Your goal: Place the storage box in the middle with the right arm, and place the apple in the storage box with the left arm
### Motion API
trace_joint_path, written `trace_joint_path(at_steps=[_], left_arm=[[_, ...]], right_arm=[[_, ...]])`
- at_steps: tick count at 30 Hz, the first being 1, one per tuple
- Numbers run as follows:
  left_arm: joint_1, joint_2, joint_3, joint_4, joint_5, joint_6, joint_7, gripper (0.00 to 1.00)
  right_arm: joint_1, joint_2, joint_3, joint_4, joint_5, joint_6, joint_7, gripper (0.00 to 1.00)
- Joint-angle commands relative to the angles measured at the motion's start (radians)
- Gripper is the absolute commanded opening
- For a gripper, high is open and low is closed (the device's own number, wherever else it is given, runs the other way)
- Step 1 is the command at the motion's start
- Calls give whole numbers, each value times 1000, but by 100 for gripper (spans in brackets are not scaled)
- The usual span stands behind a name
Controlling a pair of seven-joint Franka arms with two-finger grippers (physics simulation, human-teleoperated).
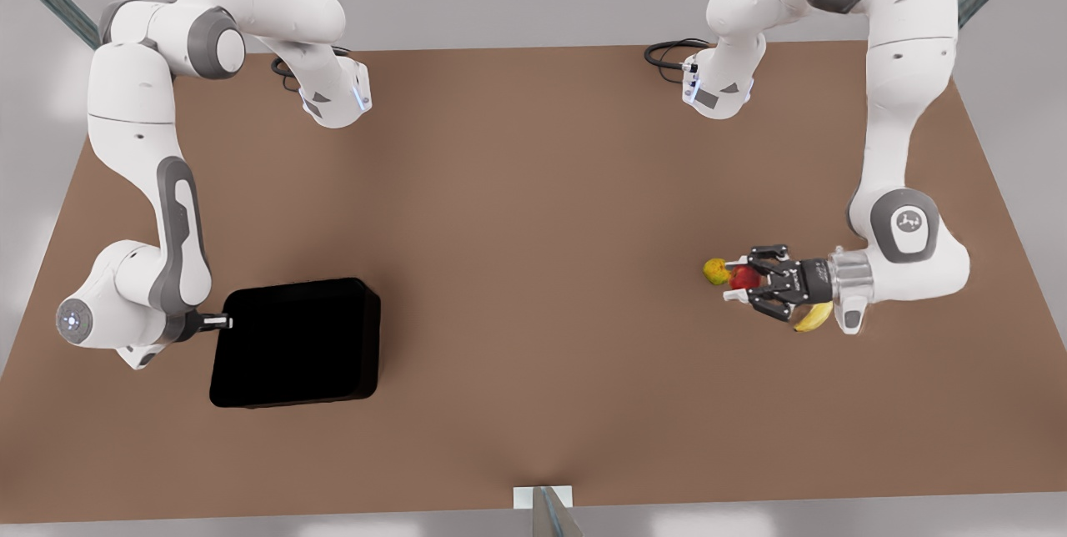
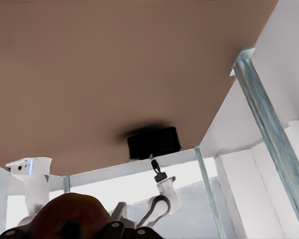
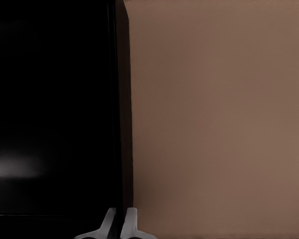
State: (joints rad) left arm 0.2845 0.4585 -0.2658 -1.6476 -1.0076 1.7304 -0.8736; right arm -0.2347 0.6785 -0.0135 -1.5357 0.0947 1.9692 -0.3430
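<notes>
So the right gripper (image 1: 223, 321) is pinched on the box (image 1: 296, 343) wall, box sitting off to the front view's left, probably to drag it to mid-table (image 1: 533, 228), while the left gripper (image 1: 737, 277) straddles the apple (image 1: 744, 277), still open I think, beside the banana (image 1: 813, 318).

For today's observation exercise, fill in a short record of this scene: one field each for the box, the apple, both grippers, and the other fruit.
storage box: on the table, at the front view's left, not yet in the middle
apple: between the left gripper's fingers, outside the box
left gripper: at the front view's right, open around the apple
right gripper: clamped on the box's wall
other fruit: yellow-green fruit touching the apple; banana under the left gripper
</notes>
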Motion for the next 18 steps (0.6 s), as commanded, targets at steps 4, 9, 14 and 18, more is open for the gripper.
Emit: trace_joint_path(at_steps=[4,9,14,18], left_arm=[[1,2,-23,22,865,-40,-59,21],[1,5,-27,48,857,-37,-81,21],[1,9,-52,52,853,-29,-117,21],[-2,17,-69,74,854,-20,-133,21]], right_arm=[[35,-22,35,45,20,-76,6,21],[152,-25,44,48,25,-76,70,21],[235,-20,78,65,103,-62,190,21],[239,-22,73,66,59,-61,174,21]])
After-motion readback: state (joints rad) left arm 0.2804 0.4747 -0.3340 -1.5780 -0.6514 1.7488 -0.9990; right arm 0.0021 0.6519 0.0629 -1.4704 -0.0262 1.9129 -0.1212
